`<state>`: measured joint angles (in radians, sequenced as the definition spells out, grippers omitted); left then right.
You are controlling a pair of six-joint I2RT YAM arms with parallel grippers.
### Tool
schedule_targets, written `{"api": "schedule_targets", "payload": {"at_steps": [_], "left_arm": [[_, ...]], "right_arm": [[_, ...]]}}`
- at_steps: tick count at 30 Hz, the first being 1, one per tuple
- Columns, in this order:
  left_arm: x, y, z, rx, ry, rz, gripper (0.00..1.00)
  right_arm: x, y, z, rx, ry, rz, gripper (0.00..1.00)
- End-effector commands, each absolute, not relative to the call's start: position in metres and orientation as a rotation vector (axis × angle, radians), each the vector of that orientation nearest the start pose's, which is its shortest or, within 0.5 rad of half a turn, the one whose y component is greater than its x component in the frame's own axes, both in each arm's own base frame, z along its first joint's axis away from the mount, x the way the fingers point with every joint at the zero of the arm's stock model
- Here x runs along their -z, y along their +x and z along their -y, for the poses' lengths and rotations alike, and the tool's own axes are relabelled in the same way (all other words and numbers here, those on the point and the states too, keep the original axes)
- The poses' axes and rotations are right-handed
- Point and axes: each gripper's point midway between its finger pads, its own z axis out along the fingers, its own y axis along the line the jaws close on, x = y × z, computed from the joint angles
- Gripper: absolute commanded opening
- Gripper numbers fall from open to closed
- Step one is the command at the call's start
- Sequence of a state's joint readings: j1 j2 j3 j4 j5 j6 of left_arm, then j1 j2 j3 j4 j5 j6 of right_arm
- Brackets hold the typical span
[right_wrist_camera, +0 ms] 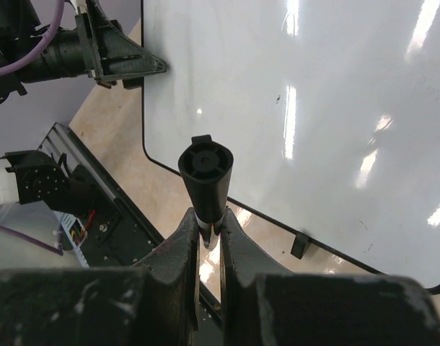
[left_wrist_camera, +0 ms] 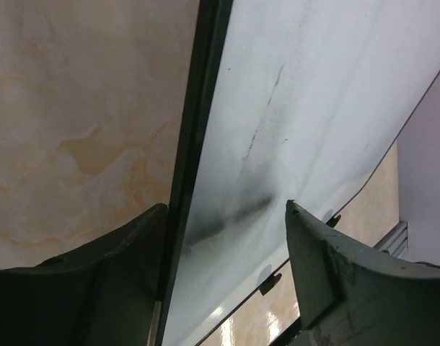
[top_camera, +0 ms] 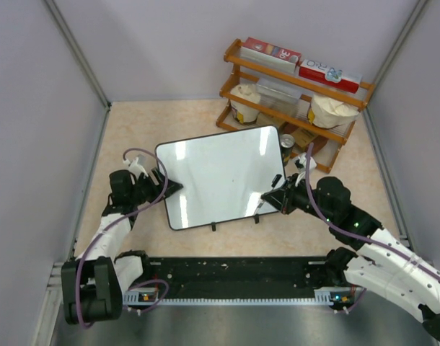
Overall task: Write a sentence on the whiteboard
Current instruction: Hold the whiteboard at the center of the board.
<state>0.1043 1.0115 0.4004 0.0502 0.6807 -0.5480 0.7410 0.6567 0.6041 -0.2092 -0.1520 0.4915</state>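
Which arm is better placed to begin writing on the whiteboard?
The right. The right gripper is shut on a black marker at the whiteboard's near edge. The left gripper holds no pen; its jaws stand open astride the board's left edge.

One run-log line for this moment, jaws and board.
left jaws open astride whiteboard edge | right jaws shut on marker by board's near edge | no writing visible

black-rimmed whiteboard point(top_camera: 220, 176) sits propped at a slant, slightly askew, feet nearside.
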Motion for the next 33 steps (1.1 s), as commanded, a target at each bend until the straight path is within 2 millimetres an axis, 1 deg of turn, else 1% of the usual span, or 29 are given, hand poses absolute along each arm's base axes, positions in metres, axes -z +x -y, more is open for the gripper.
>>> {"api": "schedule_targets", "payload": {"at_steps": [1,8,10,11,12,18,29,33], "left_arm": [[-0.125,0.274,0.108,1.042,-0.178,-2.052,0.66],[-0.134,0.268,0.113,1.070,-0.116,-2.021,0.62],[-0.133,0.267,0.115,1.084,-0.107,-2.020,0.60],[-0.134,0.266,0.117,1.094,-0.096,-2.018,0.56],[-0.133,0.266,0.118,1.102,-0.090,-2.017,0.55],[-0.127,0.267,0.121,1.110,-0.083,-2.034,0.52],[-0.121,0.266,0.118,1.079,-0.100,-2.036,0.49],[-0.122,0.261,0.119,1.068,-0.052,-2.009,0.49]], "right_arm": [[-0.248,0.186,-0.228,-1.001,-0.345,-1.838,0.00],[-0.246,0.187,-0.229,-1.007,-0.340,-1.842,0.00],[-0.247,0.186,-0.229,-1.012,-0.340,-1.840,0.00],[-0.247,0.186,-0.229,-1.013,-0.339,-1.840,0.00],[-0.247,0.186,-0.229,-1.013,-0.339,-1.840,0.00],[-0.246,0.185,-0.229,-1.020,-0.333,-1.843,0.00],[-0.245,0.186,-0.230,-1.018,-0.334,-1.846,0.00],[-0.246,0.186,-0.230,-1.019,-0.331,-1.841,0.00]]}}
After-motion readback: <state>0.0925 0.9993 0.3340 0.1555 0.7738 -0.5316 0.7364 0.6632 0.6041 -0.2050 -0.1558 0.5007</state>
